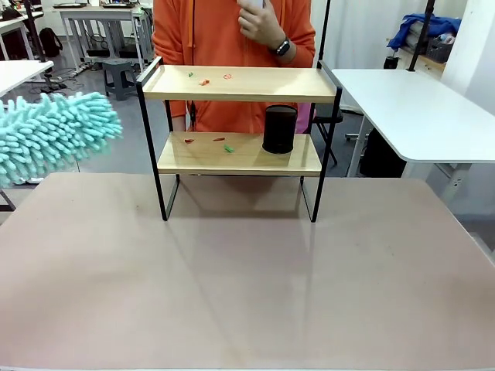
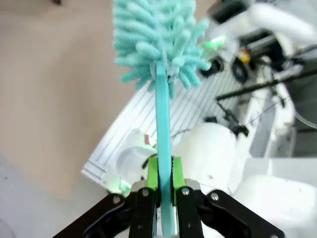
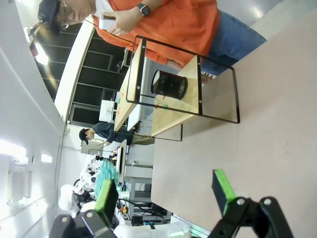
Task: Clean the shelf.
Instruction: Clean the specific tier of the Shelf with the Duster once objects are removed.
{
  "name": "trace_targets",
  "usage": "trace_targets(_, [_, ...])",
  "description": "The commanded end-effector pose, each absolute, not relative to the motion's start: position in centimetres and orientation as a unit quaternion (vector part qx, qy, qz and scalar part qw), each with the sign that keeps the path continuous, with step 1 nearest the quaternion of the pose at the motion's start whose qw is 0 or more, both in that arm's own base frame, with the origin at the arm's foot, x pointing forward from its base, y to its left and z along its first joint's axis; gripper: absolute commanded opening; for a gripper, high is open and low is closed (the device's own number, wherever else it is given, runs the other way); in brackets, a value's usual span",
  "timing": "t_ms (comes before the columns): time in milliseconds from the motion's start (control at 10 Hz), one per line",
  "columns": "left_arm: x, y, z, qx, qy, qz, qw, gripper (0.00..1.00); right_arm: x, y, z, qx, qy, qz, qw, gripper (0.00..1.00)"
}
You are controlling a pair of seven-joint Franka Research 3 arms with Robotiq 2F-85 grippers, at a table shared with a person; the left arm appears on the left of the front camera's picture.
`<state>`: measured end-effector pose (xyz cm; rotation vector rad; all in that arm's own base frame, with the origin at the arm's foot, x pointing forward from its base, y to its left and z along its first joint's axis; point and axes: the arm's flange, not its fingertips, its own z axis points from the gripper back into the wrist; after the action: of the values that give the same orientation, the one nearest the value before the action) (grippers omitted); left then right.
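Right wrist view: shelf (image 3: 171, 113) well beyond gripper (image 3: 163, 188)

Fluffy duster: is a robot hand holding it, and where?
Yes. The left gripper holds the teal duster by its thin handle, pinched between the green pads. The right gripper is open, holding nothing.

Black linkages, silver screws (image 2: 182, 191) and green pads (image 2: 152, 172) are noted on the left gripper (image 2: 165, 171); the right gripper (image 3: 165, 192) is built alike. The person (image 1: 224, 93) is dressed in an orange hoodie (image 1: 205, 39), blue jeans (image 3: 237, 35) and a black wristwatch (image 1: 283, 48).
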<state>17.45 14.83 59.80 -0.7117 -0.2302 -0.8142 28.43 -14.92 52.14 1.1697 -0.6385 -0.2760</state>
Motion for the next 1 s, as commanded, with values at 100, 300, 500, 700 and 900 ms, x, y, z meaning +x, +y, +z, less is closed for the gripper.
trace_targets(100, [17.7, 6.8, 60.2, -0.296, -0.037, -0.491, 0.818, 0.13, 28.8, -14.9, 52.2, 0.543, -0.307, -0.117, 0.773, 1.00])
trace_targets(300, [19.4, 2.9, 59.2, -0.277, -0.010, -0.511, 0.813, 0.13, 28.8, -14.9, 52.2, 0.543, -0.307, -0.117, 0.773, 1.00])
trace_targets(500, [20.1, 0.7, 60.7, -0.294, -0.079, -0.483, 0.821, 0.13, 28.8, -14.9, 52.2, 0.543, -0.307, -0.117, 0.773, 1.00])
trace_targets(700, [20.9, 0.8, 63.8, -0.297, -0.184, -0.385, 0.854, 0.13, 28.8, -14.9, 52.2, 0.543, -0.307, -0.117, 0.773, 1.00])
trace_targets(900, [24.1, 0.9, 67.3, -0.289, -0.253, -0.327, 0.863, 0.13, 28.8, -14.9, 52.2, 0.543, -0.307, -0.117, 0.773, 1.00])
